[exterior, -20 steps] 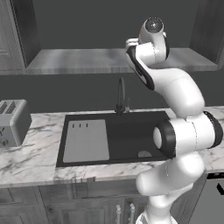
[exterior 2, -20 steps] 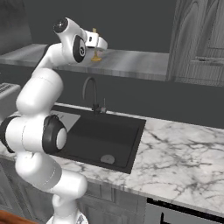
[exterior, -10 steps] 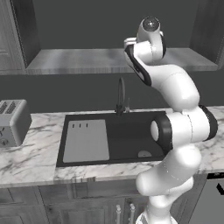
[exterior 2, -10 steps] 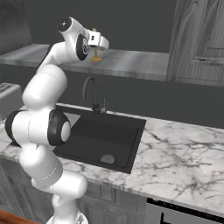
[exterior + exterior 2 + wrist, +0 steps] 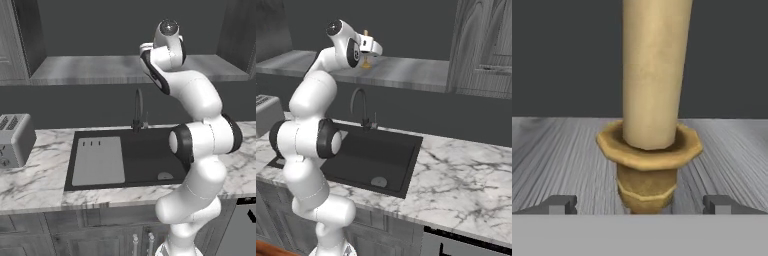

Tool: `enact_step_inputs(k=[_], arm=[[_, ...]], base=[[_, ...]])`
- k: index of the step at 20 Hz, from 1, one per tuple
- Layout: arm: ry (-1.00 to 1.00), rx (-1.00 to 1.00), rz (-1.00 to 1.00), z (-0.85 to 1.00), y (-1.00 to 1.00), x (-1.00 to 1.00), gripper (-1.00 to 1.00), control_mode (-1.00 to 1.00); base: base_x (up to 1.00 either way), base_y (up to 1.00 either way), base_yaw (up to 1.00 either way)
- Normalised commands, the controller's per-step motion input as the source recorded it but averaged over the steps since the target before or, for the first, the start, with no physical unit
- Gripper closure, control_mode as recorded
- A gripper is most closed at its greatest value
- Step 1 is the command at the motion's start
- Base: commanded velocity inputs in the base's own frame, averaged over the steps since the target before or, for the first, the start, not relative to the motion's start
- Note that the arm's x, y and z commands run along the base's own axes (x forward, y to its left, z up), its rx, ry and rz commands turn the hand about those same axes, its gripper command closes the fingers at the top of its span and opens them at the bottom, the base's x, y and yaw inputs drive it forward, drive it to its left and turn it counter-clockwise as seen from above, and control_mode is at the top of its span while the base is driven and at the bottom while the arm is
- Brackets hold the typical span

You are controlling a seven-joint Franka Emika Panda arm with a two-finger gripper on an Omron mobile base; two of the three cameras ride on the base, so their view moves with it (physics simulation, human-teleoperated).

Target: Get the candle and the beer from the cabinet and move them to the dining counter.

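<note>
Between the fingertips: cream wax candle in a golden brass candlestick (image 5: 650, 125), upright, centred ahead of the two dark finger tips, close in front.
Resting place: grey wood-grained shelf floor of the dark open cabinet recess (image 5: 557, 155), under the candlestick and running back beyond it.
Seen from the right base view: candle's brass foot (image 5: 366, 63) just past the hand, on the same shelf.
Fingers: gripper (image 5: 640, 204) spread wide, one dark tip (image 5: 559, 204) on each side of the brass stem, both apart from it, nothing held.
Handling, judged: stiff brass below, softer wax above; likely light but top-heavy and tall on a small foot, so prone to tipping if nudged; polished metal probably slippery.
Where to grasp, judged: on the brass collar or stem just under the flared cup, not on the wax, which could mark or slip out of its socket.
Below the shelf: black sink with dark curved tap (image 5: 359, 107) set in white grey-veined marble (image 5: 466, 175).
</note>
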Motion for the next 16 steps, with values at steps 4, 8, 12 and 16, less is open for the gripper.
enact_step_inputs(k=[4, 8, 12, 16], arm=[[0.00, 0.00, 0.00, -0.03, 0.00, 0.21, -1.00, -1.00], [0.00, 0.00, 0.00, -0.02, 0.00, 0.04, 1.00, -1.00], [0.00, 0.04, 0.00, -0.01, 0.02, 0.00, 1.00, -1.00], [0.00, 0.04, 0.00, -0.04, 0.00, 0.01, 1.00, -1.00]], base=[[0.00, 0.00, 0.00], [0.00, 0.00, 0.00], [0.00, 0.00, 0.00], [0.00, 0.00, 0.00]])
